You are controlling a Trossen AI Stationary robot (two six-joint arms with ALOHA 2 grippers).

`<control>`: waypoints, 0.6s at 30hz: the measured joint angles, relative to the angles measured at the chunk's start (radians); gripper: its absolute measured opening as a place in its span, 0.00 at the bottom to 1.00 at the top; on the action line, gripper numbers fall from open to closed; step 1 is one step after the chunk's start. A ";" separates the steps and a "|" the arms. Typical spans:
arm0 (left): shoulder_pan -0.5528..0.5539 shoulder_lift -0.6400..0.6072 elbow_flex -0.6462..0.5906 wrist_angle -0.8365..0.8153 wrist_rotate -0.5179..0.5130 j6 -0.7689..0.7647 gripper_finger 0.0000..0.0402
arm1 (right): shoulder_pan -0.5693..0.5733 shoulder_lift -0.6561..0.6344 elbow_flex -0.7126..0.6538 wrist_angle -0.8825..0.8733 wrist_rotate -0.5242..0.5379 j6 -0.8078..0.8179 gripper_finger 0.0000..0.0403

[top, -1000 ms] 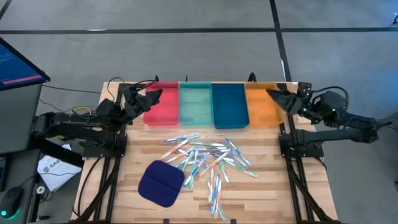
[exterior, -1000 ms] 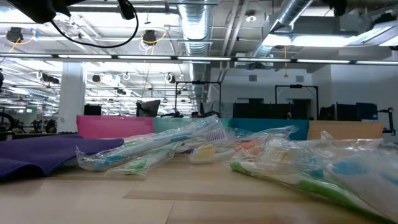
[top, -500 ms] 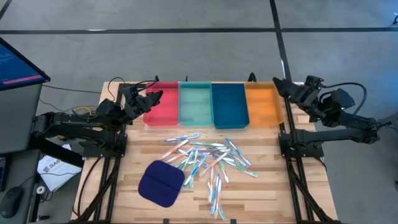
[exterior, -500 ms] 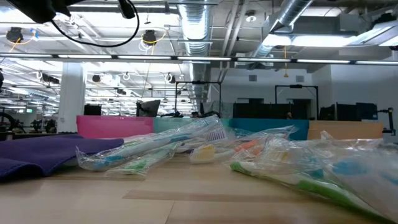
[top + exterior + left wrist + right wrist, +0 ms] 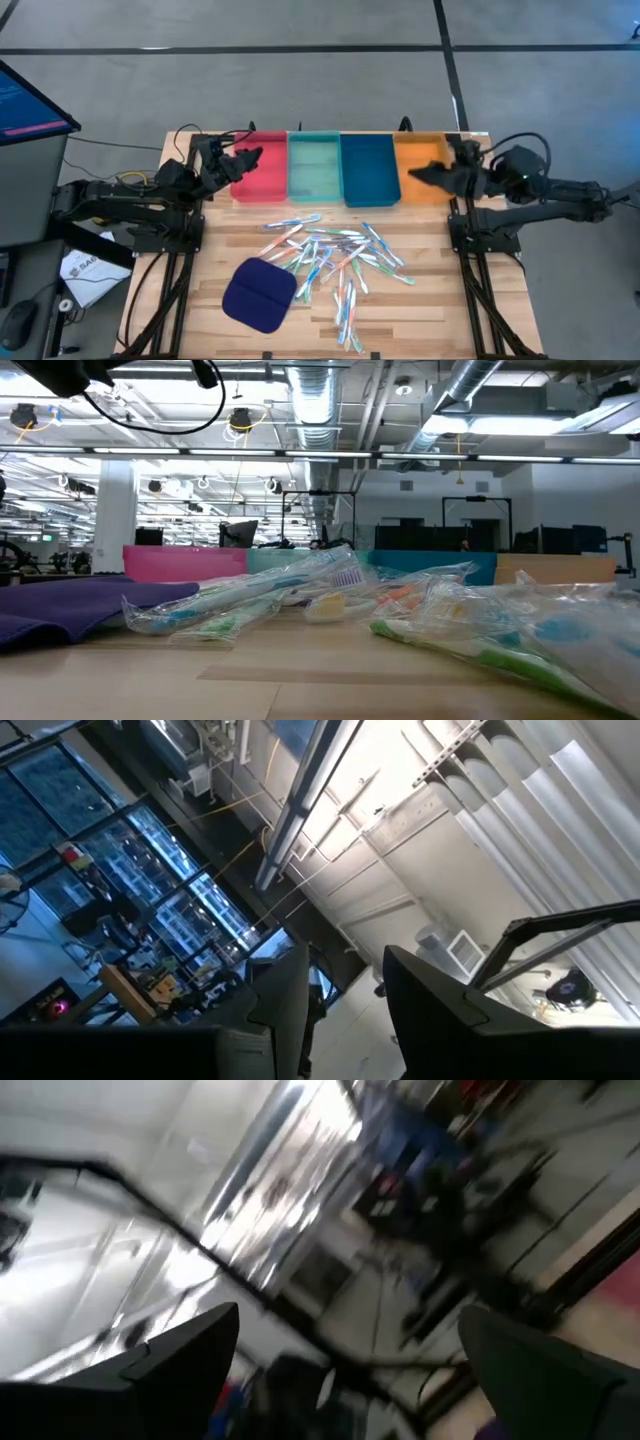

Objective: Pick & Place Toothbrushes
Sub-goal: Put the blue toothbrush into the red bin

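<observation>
toothbrushes [image 5: 335, 262] lie mid-table. right gripper [image 5: 425, 175], fingers apart, over the orange tray [image 5: 420, 172] near the back-right corner. left gripper [image 5: 243, 157], fingers parted and empty, over the red tray [image 5: 262, 172].

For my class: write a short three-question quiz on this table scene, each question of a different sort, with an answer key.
1. True or false: some toothbrushes already lie in the teal tray.
2. Multiple choice: the right gripper is above which tray? A red tray; B blue tray; C orange tray.
3. Fill in: the dark blue cloth pad lies toward the ___ arm's side of the pile of toothbrushes.

Key
1. False: the teal tray looks empty and the toothbrushes lie loose on the table.
2. C; its jaws are open and hold nothing.
3. Left; the left gripper waits at the red tray.
</observation>
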 joint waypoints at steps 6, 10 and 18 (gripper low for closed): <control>-0.009 0.000 0.000 -0.014 0.003 0.000 0.32 | 0.146 0.060 0.002 -0.272 -0.099 0.049 0.87; -0.009 0.000 0.000 -0.015 0.003 0.000 0.32 | 0.223 0.109 0.001 -0.542 -0.183 0.169 0.82; -0.013 0.002 0.000 -0.020 0.004 0.000 0.32 | 0.322 0.185 0.001 -0.647 -0.191 0.209 0.77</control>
